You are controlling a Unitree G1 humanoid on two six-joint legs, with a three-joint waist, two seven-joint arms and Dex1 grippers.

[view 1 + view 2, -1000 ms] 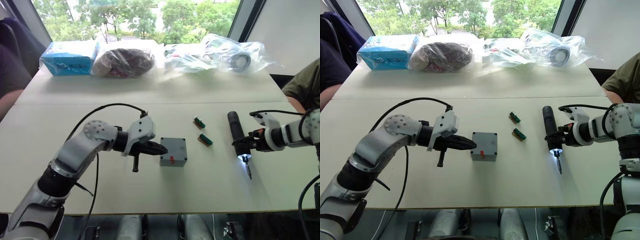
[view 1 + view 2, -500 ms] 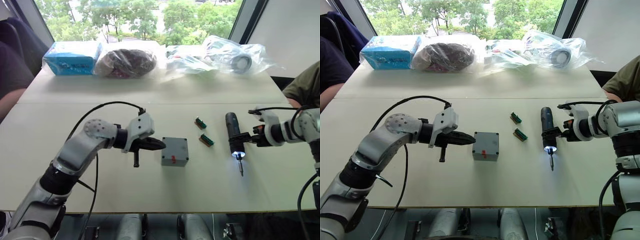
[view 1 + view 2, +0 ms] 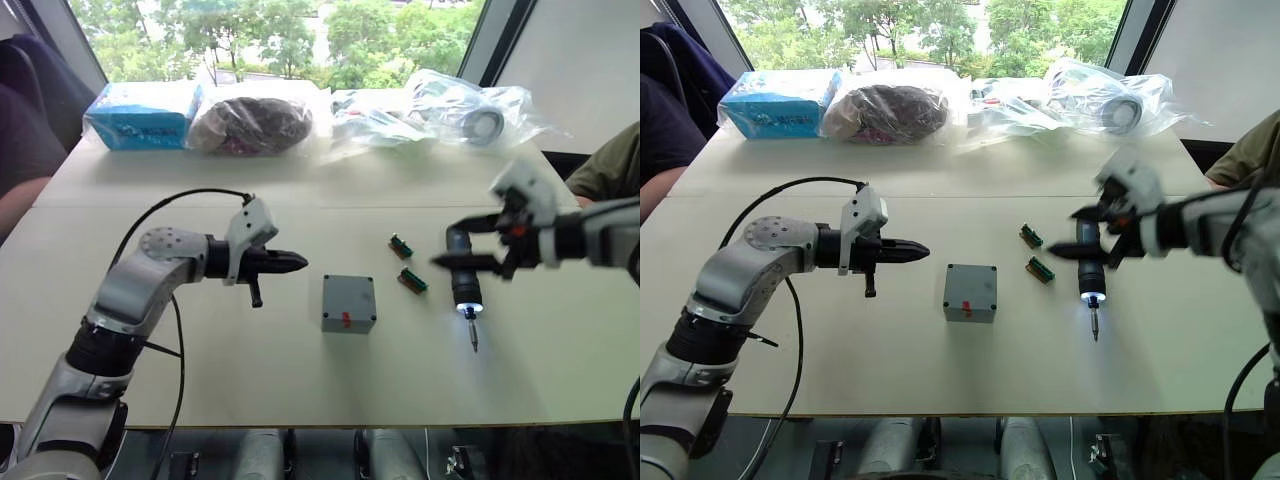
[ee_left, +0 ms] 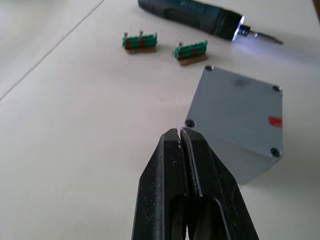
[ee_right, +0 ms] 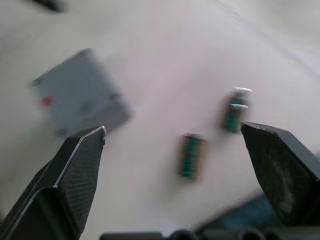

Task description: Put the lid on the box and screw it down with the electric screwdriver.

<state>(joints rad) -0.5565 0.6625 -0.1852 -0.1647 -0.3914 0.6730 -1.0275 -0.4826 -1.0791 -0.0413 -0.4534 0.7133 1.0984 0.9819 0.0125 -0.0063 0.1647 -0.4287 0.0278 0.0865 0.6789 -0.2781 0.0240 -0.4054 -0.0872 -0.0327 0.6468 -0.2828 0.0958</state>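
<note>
Black electric screwdriver (image 3: 464,277) lying on the bench (image 3: 300,380), lit bit toward the robot, right claw (image 3: 478,247) spread above it, left claw (image 3: 293,263) clenched near the lidded grey box (image 3: 348,303).

Box (image 3: 349,303) mid table (image 3: 300,380), 2 blocks (image 3: 405,262) just right, screwdriver (image 3: 466,280) right of those, bags (image 3: 400,110) behind
</note>
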